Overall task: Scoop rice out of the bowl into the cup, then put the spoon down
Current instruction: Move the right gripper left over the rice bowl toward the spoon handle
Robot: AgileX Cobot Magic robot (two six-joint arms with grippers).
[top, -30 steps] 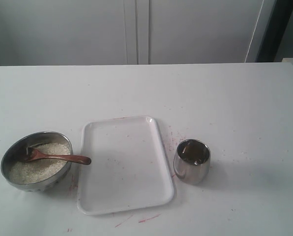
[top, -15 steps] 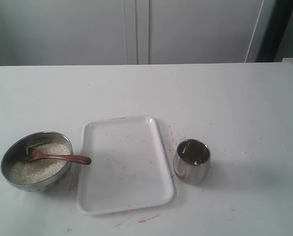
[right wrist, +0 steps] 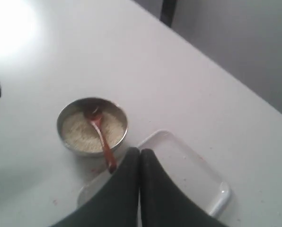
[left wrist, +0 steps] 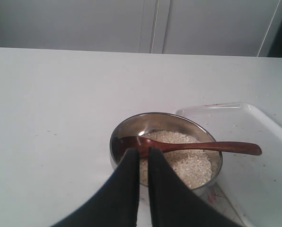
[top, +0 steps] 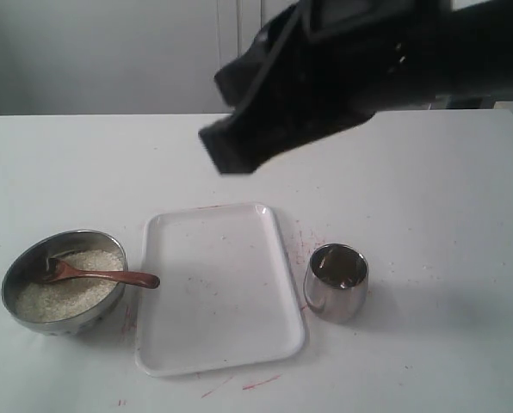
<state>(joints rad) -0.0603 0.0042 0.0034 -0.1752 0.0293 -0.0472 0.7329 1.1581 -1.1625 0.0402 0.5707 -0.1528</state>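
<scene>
The wooden spoon is seen lying in the steel bowl at the near left of the bench. Its oval end is bedded in the rice and its slim handle juts over the bowl's right rim toward the white tray. The steel cup stands just right of the tray, well apart from the bowl, and no rice can be made out in it.

The left pincer is slightly open and empty, above the bowl's near edge. The right pincer is clenched and empty, carried high on the dark right arm over the far part of the bench.

Nothing is yet scooped. If a clenched pincer is lowered onto the overhanging handle, the spoon may be levered up and grains flicked out. The bowl may be shoved by a low approach. Rice may be spilled over the tray if the handle is gripped loosely, since the cup's mouth is narrow.
</scene>
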